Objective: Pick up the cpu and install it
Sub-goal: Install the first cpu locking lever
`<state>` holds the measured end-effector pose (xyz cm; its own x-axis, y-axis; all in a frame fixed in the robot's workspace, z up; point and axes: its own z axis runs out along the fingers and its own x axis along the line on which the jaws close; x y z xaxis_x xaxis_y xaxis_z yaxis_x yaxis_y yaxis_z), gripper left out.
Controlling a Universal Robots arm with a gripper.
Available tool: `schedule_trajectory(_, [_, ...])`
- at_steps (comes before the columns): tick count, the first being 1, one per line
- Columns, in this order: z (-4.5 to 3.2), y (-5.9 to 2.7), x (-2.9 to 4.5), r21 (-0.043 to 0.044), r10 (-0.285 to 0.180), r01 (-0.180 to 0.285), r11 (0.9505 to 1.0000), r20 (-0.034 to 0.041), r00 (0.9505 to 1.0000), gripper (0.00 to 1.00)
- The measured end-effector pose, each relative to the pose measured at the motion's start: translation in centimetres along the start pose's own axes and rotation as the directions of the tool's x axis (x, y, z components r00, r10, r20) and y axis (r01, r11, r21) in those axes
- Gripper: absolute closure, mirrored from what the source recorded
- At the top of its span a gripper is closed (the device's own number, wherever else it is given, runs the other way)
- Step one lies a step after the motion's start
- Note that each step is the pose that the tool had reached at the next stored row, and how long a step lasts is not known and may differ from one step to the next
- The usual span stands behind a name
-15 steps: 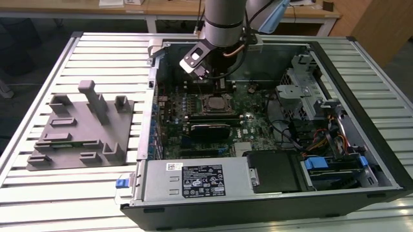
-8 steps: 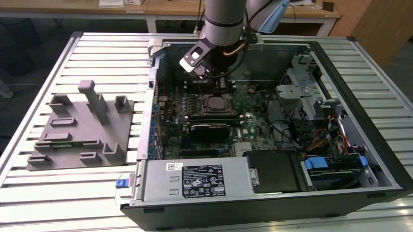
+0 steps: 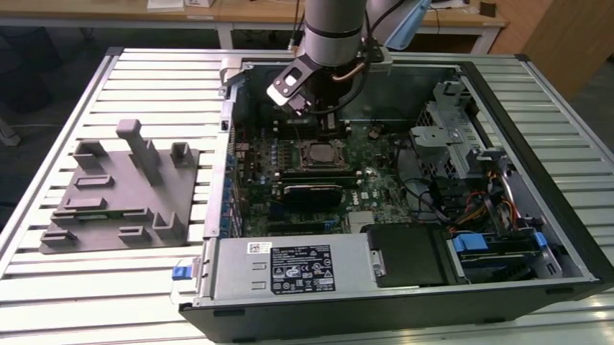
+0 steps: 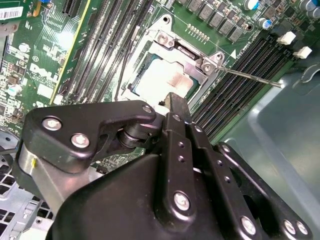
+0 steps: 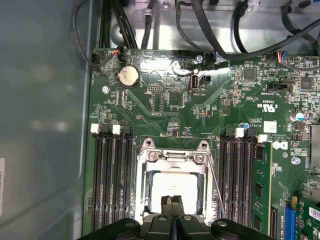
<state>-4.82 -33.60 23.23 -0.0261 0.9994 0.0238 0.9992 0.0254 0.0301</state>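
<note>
While hovering low over the green board (image 5: 165,115), gripper (image 5: 172,201) pressed together, pinching nothing, tips right at the cpu (image 5: 172,186); contact hard to tell. Cpu seated flat in the metal socket frame (image 5: 172,156), silver top up, between the memory slots (image 5: 112,180). White printed sticker (image 3: 300,267) on the grey box (image 3: 235,277); white lettering across the board.

In the exterior view we look down from high up and far back at the whole open black metal computer case (image 3: 384,314) on the ribbed silver desk (image 3: 144,282). In both wrist views we look from very near, past the black end effector (image 5: 172,201) (image 4: 176,100), at the flat green circuit board (image 5: 165,116) (image 4: 37,37), and they share its shiny square metal socket frame (image 5: 172,157) (image 4: 180,47).
</note>
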Motion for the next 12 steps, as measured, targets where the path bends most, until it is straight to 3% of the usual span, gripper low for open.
schedule_trajectory(12, [-0.50, 0.02, 0.02, -0.0001, 0.000, 0.000, 1.0000, -0.0001, 1.0000, 0.89])
